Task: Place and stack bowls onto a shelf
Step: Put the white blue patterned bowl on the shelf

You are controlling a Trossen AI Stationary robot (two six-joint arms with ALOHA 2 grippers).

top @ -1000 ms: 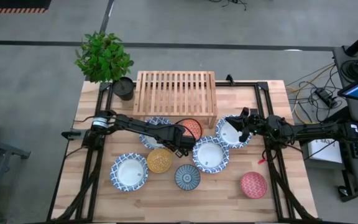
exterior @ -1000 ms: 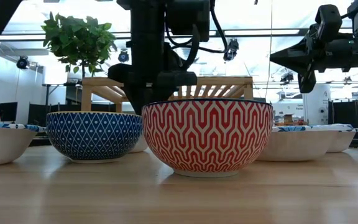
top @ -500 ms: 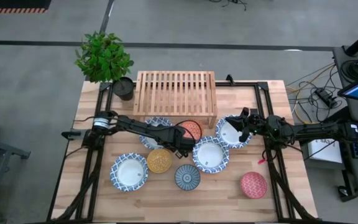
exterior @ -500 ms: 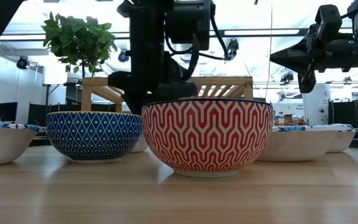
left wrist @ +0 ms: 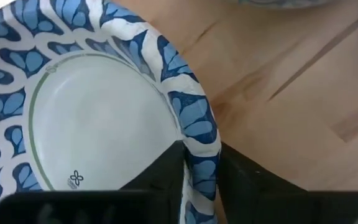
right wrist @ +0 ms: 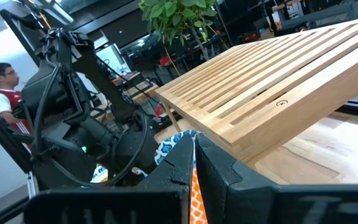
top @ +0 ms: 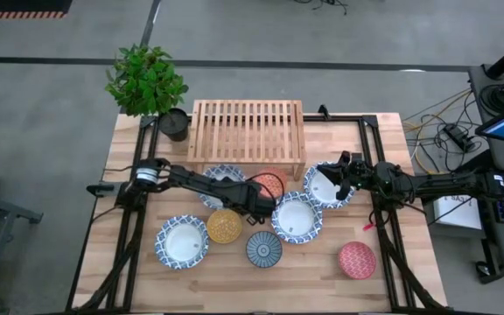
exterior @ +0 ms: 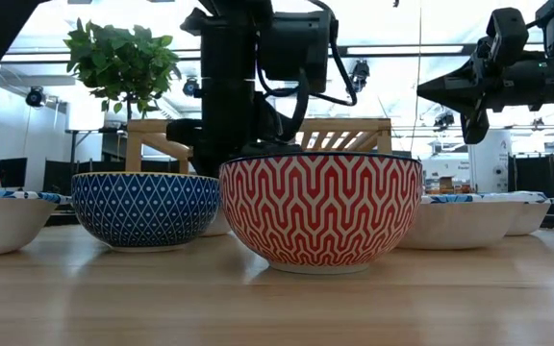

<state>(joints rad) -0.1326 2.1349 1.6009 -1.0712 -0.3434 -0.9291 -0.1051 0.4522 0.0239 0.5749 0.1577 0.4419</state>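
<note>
View from above and from the left wrist. The left gripper has one finger inside and one outside the blue-patterned rim of the white bowl, at the bowl's 4 o'clock edge. The fingers lie close against the rim in a pinch. The bowl sits on the table just to the 10 o'clock side of centre and looks not yet lifted. The shelf stands at the table's 12 o'clock edge, its slatted top bare. The right gripper is clenched on nothing that can be seen and hangs above the second white bowl, toward 2 o'clock.

Likely hazards:
- **Tipping and slipping:** a pinch at one point of a thin, smooth rim leaves the bowl's weight hanging to one side. The bowl may tip on lifting, pivot between the fingers or slip out.
- **Nearby bowls:** the orange bowl lies just beside the gripper at 12 o'clock, directly between it and the shelf. The yellow bowl lies near at 8 o'clock. A low or swinging carry could knock either one.
- **The shelf edge:** a tilted bowl may catch the front of the shelf rather than clear it.
- **The other arm:** the waiting right arm is near the path, so a wide swing toward 2 o'clock risks contact.
</note>
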